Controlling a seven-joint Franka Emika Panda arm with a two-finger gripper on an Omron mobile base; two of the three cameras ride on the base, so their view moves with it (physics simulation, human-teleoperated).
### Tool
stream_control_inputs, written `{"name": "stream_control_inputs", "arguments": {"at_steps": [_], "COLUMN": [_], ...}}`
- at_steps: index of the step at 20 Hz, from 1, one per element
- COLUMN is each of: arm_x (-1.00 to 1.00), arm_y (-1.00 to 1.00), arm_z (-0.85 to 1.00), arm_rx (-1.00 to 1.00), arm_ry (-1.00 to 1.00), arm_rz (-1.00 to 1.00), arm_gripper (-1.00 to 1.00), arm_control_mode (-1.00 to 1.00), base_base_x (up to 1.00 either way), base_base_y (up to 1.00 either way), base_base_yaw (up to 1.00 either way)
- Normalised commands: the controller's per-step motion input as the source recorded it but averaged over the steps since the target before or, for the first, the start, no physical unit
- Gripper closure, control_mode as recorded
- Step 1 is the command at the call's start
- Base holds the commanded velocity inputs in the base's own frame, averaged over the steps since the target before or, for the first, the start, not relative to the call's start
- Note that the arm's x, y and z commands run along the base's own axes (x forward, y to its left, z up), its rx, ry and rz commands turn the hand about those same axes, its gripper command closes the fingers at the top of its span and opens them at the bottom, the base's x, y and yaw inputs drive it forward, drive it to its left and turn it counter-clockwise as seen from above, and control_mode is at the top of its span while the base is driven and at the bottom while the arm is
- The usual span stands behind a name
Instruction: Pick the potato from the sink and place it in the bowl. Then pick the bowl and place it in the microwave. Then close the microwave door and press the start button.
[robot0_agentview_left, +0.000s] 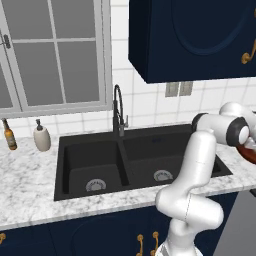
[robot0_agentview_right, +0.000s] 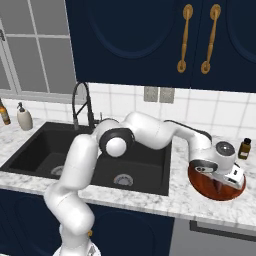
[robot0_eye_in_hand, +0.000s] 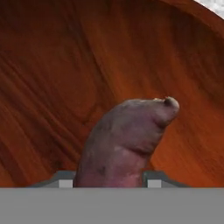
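The gripper (robot0_eye_in_hand: 107, 183) points down into the bowl (robot0_eye_in_hand: 65, 78), and the potato (robot0_eye_in_hand: 124, 140) sits between its two finger tips (robot0_eye_in_hand: 65, 181), one on each side of the lump. The jaws stand partly apart, about the potato's width; whether they are pressing it or have let go cannot be told. In the hand view the potato's far end lies against or just above the reddish-brown inner wall of the bowl.

In the right base view the hand (robot0_agentview_right: 220, 167) hangs over the bowl (robot0_agentview_right: 207, 190), which rests on the marble counter (robot0_agentview_right: 150, 205) just to the right of the sink (robot0_agentview_right: 60, 150). The arm rises from the base, bends at a dark elbow above the sink's right basin, then reaches out nearly level to the right, with the wrist turned downward over the bowl.

One potato, one bowl. The sink has two basins, each with one round silver drain (robot0_agentview_left: 95, 185), and one dark gooseneck faucet (robot0_agentview_left: 118, 112) behind the divider. On the counter left of the sink stand one brown bottle (robot0_agentview_left: 8, 135) and one pale soap dispenser (robot0_agentview_left: 42, 137). One small brown bottle (robot0_agentview_right: 244, 148) stands by the wall behind the bowl. Two brass handles (robot0_agentview_right: 185, 37) hang on the navy wall cabinets.
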Motion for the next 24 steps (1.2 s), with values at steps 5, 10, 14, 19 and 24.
{"name": "stream_control_inputs", "arguments": {"at_steps": [5, 10, 14, 19, 24], "arm_x": [0.01, 0.0, 0.0, -0.02, -0.03], "arm_y": [0.02, 0.21, 0.29, 0.33, 0.48], "arm_z": [0.06, 0.43, 0.58, 0.49, 0.07], "arm_rx": [0.0, -0.01, -0.01, -0.01, -0.01], "arm_ry": [0.0, 0.0, 0.12, 0.17, 0.18], "arm_rz": [0.0, -0.01, 0.0, 0.0, 0.0], "arm_gripper": [-1.0, -1.0, -1.0, -1.0, -1.0], "arm_control_mode": [-1.0, -1.0, -1.0, -1.0, -1.0], "base_base_x": [0.0, 0.0, 0.0, 0.0, 0.0], "base_base_y": [0.0, 0.0, 0.0, 0.0, 0.0], "base_base_yaw": [0.0, 0.0, 0.0, 0.0, 0.0]}}
